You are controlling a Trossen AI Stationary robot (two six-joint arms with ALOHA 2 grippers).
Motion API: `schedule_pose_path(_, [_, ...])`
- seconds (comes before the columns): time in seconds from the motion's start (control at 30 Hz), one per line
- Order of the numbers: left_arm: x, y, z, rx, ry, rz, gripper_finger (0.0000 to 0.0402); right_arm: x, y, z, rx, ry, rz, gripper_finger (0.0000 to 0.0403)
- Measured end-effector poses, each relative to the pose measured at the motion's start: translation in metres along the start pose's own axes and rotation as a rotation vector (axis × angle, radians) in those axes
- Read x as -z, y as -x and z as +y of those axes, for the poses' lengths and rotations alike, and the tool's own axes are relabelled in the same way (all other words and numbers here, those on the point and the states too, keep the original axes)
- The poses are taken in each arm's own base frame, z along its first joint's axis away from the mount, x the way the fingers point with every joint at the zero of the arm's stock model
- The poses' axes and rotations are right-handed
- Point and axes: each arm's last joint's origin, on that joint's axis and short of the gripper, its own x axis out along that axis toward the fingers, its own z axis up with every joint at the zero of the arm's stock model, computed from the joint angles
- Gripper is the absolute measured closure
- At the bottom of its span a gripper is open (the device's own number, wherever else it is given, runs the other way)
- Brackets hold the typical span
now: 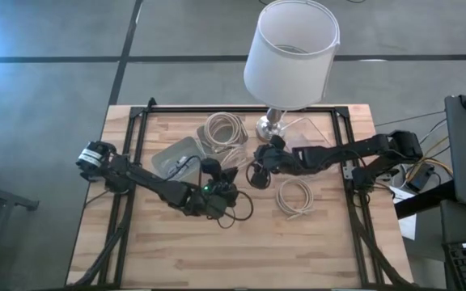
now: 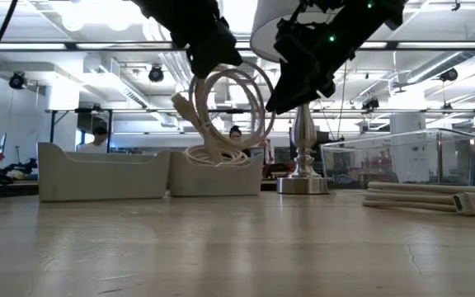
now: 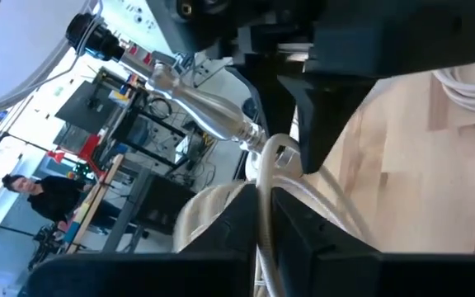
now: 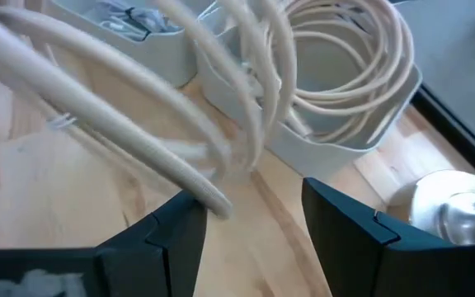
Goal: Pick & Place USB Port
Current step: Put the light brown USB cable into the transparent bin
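A cream USB cable coil (image 2: pixel 231 106) hangs clear of the table beneath my left gripper (image 2: pixel 209 51), which is shut on it near the table's middle (image 1: pixel 219 192). One plug end (image 2: pixel 183 107) sticks out of the coil. My right gripper (image 4: pixel 254 223) is open right beside the hanging coil (image 4: pixel 221 124), coming from the table's right (image 1: pixel 255 171). I cannot tell whether its fingers touch the loops. A second coil (image 1: pixel 224 129) lies in a white tray at the far side. A third coil (image 1: pixel 294 196) lies flat on the wood. My left gripper pinches the coil's upper strands (image 3: pixel 263 191) between its two fingers (image 3: pixel 221 227), which lie across the strands. The coil is lifted clear and hangs as upright loops (image 2: pixel 254 99) below the fingers.
A lamp with a white shade (image 1: pixel 291 52) stands on its metal base (image 1: pixel 272 126) at the far middle. A grey tray (image 1: pixel 176 158) sits left of the cable tray (image 2: pixel 213 175). A clear box (image 1: pixel 314 133) stands to the right of the lamp. Bare wood lies toward the near edge.
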Motion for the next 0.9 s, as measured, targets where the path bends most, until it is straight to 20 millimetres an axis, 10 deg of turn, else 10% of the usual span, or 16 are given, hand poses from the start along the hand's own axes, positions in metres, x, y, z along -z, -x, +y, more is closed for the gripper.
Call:
schedule_pose_path(0.57, [0.002,-0.002,-0.001,0.022,0.002,-0.005,0.0375,-0.011,-0.001,0.004,-0.103,0.124,-0.102,0.0214])
schedule_pose_path(0.9, [-0.003,-0.002,-0.001,0.080,0.034,-0.046,0.0374,-0.005,-0.022,0.011,-0.096,0.274,-0.083,0.0324])
